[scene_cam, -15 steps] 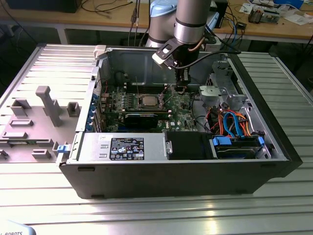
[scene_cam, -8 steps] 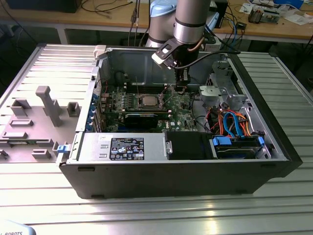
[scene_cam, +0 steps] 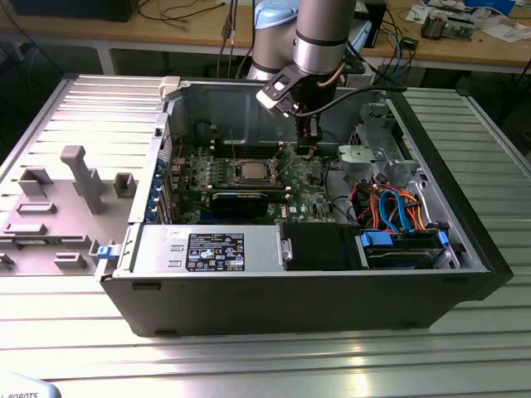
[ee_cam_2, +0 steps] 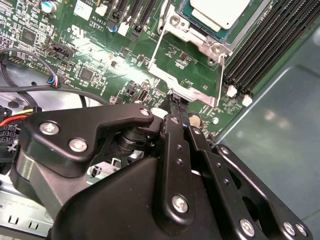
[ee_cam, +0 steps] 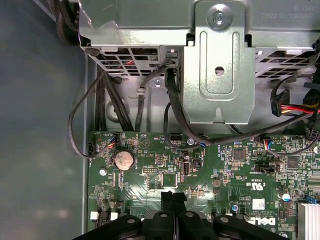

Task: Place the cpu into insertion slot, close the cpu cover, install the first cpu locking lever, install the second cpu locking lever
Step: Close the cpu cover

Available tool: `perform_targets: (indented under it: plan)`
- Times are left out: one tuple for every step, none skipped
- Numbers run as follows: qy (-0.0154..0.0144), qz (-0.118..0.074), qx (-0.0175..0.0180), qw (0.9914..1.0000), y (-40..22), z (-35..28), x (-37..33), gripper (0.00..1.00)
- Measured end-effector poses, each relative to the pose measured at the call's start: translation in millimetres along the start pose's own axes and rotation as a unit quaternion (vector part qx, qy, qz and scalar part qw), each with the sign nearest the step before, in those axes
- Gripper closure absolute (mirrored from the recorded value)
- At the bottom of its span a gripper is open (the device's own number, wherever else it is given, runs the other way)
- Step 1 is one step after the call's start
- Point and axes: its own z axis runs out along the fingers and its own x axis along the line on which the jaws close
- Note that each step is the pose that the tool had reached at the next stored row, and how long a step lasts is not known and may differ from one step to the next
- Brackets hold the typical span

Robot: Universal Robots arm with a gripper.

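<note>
The black hand is closest, its fingers pressed together. Its tip is just beside the silver socket where the cpu lies.

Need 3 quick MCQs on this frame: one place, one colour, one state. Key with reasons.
1. The cpu sits: A on the grey tray; B on the motherboard; C on the power supply.
2. The motherboard is: A green; B blue; C red.
3. The claw is: A spread wide; B gripping a cable; C shut, fingers together.

Key: B, its silver top shows mid-board in the exterior view. A, the board is green in both wrist views. C, the fingertips meet with no gap in both wrist views.
</note>
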Motion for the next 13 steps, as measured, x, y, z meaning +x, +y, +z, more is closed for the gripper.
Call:
perform_targets:
  plan:
    - [0.0, 0.0, 0.0, 1.0, -0.2, 0.0, 0.0, 0.88]
    - [0.0, 0.0, 0.0, 1.0, -0.8, 0.0, 0.0, 0.88]
    - [0.0, 0.0, 0.0, 1.0, -1.2, 0.0, 0.0, 0.88]
    - [0.0, 0.0, 0.0, 1.0, -1.6, 0.0, 0.0, 0.88]
    - [0.0, 0.0, 0.0, 1.0, -1.9, 0.0, 0.0, 0.88]
    - [0.0, 0.0, 0.0, 1.0, -2.3, 0.0, 0.0, 0.88]
    - [0.0, 0.0, 0.0, 1.0, -2.6, 0.0, 0.0, 0.88]
    - [0.0, 0.0, 0.0, 1.0, -3.0, 0.0, 0.0, 0.88]
    - [0.0, 0.0, 0.0, 1.0, -3.3, 0.0, 0.0, 0.88]
    - [0.0, 0.0, 0.0, 1.0, -3.6, 0.0, 0.1, 0.88]
    - [0.0, 0.0, 0.0, 1.0, -4.0, 0.0, 0.1, 0.88]
    - [0.0, 0.0, 0.0, 1.0, -4.4, 0.0, 0.1, 0.88]
    - [0.0, 0.0, 0.0, 1.0, -4.7, 0.0, 0.1, 0.88]
